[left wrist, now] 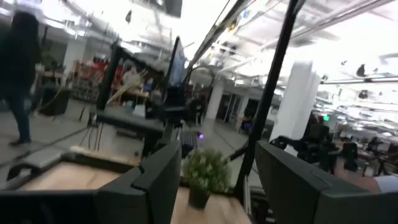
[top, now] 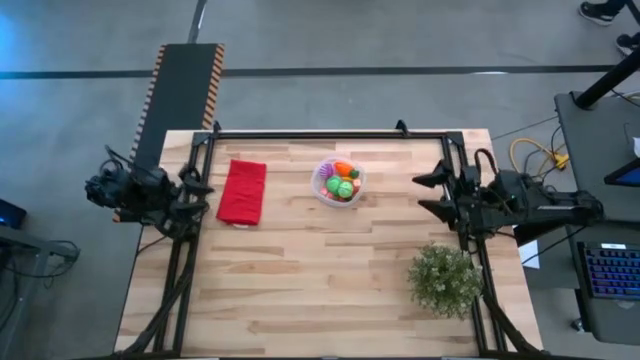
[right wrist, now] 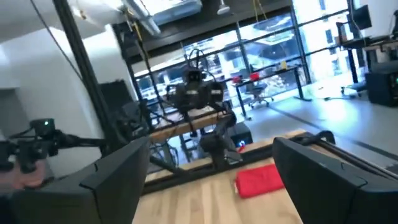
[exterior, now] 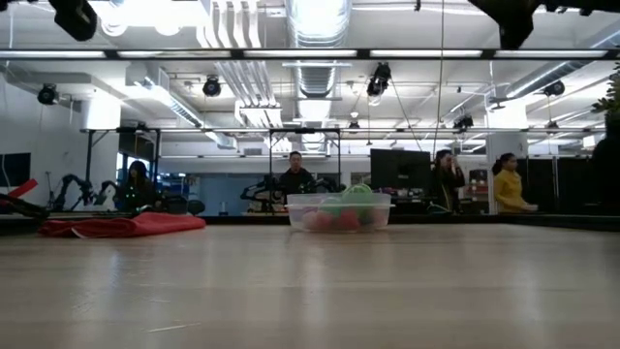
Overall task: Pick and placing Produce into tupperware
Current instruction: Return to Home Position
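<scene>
Resting at table (top: 330, 270) edges, left claw (top: 205, 197), right claw (top: 420, 194) both apart; produce (top: 342, 183) inside tupperware (top: 318, 186)

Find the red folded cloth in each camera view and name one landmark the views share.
High view: the red cloth lies left of the tupperware.
Low view: the red cloth at far left, tupperware right of it.
Left wrist view: not in it.
Right wrist view: the red cloth on the table, ahead of the right gripper.
Shared landmark: the wooden table.
</scene>
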